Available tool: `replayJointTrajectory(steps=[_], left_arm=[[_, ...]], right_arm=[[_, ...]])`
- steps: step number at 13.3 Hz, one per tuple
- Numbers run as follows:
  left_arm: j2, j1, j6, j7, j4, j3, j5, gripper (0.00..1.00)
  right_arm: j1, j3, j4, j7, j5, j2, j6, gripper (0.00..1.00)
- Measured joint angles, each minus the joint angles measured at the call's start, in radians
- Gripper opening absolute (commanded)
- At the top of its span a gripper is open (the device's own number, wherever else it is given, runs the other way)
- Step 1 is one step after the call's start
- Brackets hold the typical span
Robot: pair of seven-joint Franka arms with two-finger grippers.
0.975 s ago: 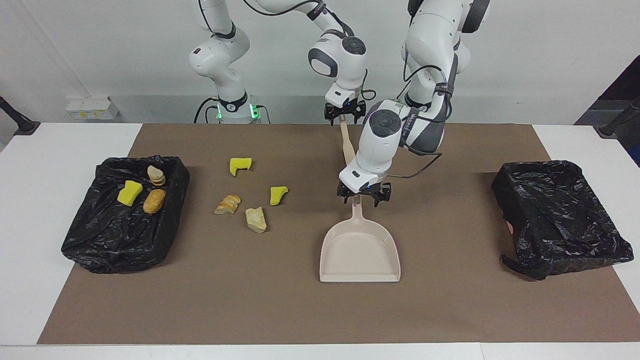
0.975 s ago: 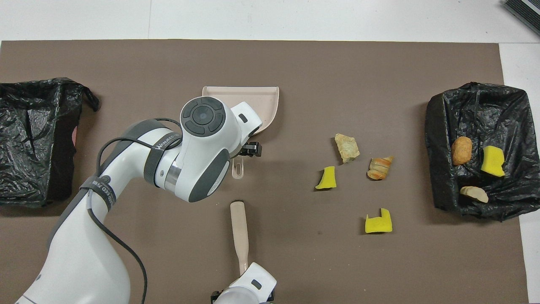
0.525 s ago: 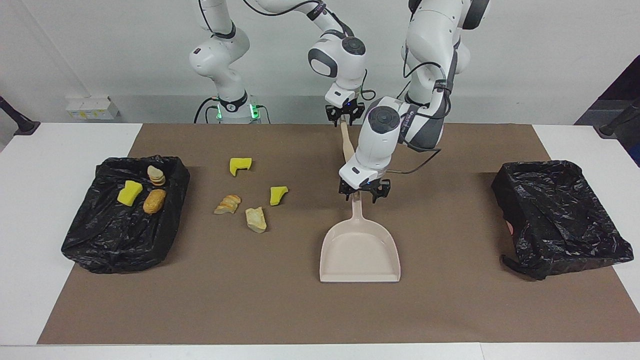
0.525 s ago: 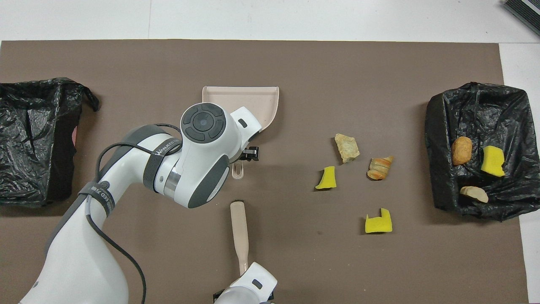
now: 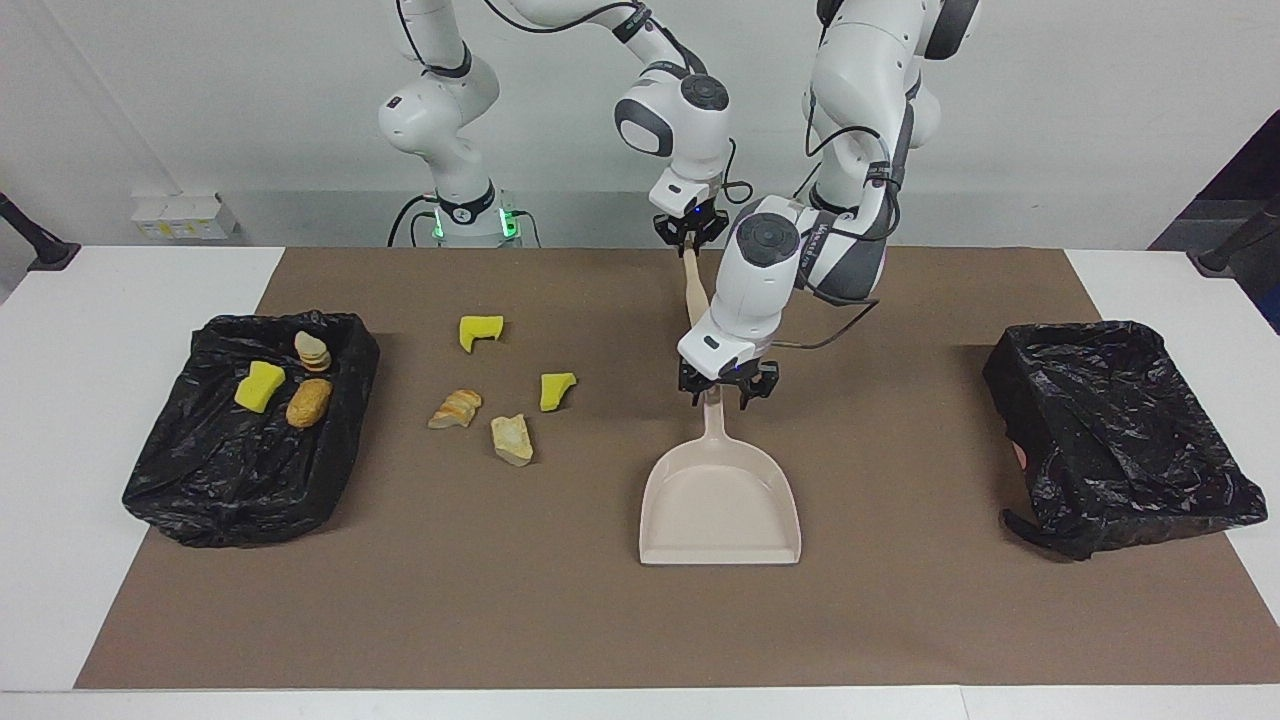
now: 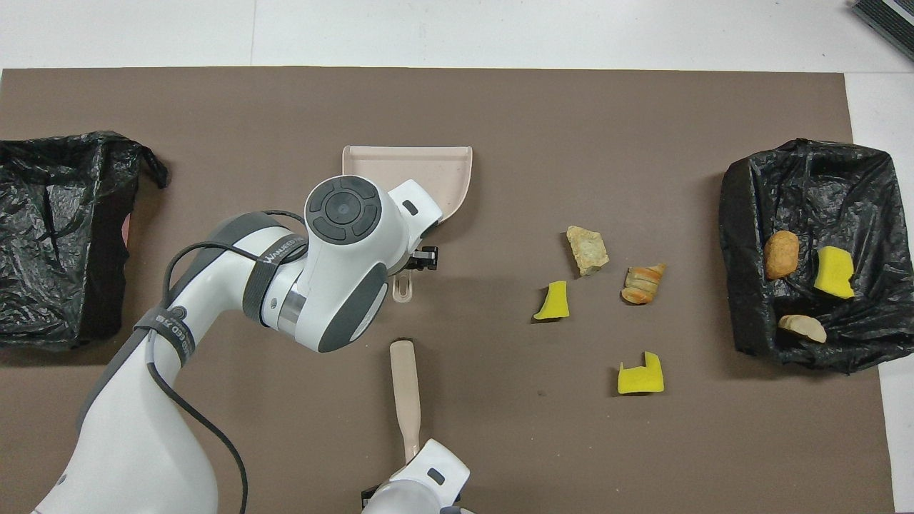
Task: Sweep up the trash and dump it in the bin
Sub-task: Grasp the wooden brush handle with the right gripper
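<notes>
Several pieces of trash lie loose on the brown mat: yellow wedges (image 5: 480,330) (image 5: 557,390), a bread lump (image 5: 456,408) and a tan chunk (image 5: 512,439). Three more sit in the black-lined bin (image 5: 190,480) at the right arm's end. The beige dustpan (image 5: 720,510) lies flat mid-mat, mouth away from the robots. My left gripper (image 5: 716,388) is closing on its handle. The beige brush (image 6: 405,389) lies nearer to the robots, its handle (image 5: 693,285) held at the end by my shut right gripper (image 5: 688,235).
A second black-lined bin (image 5: 1120,430) stands at the left arm's end of the table. The mat (image 5: 500,600) covers most of the white table. The left arm's wrist (image 6: 343,250) hides part of the dustpan in the overhead view.
The right gripper's fingers have closed on the brush handle. The left gripper has started closing on the dustpan handle and shifted slightly. Dustpan, brush and trash have not moved.
</notes>
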Motion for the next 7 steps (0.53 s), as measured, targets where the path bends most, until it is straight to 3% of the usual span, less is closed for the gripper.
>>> replayJointTrajectory(steps=[1,2,3,7], left_arm=[[0.0,-0.001,-0.001,-0.001,0.0,0.0,0.0,0.52],[0.0,-0.002,-0.003,-0.002,0.0,0.0,0.0,0.21],[0.0,-0.003,-0.005,-0.002,0.0,0.001,0.0,0.0],[-0.001,-0.004,-0.02,0.003,0.0,0.003,0.0,0.0]], right_arm=[[0.0,0.0,0.0,0.019,0.0,0.0,0.0,0.0],[0.0,0.0,0.001,0.03,0.0,-0.002,0.0,0.0],[0.0,0.0,0.002,0.038,0.0,-0.005,0.0,0.0],[-0.036,-0.005,0.003,0.063,0.0,-0.059,-0.069,0.0]])
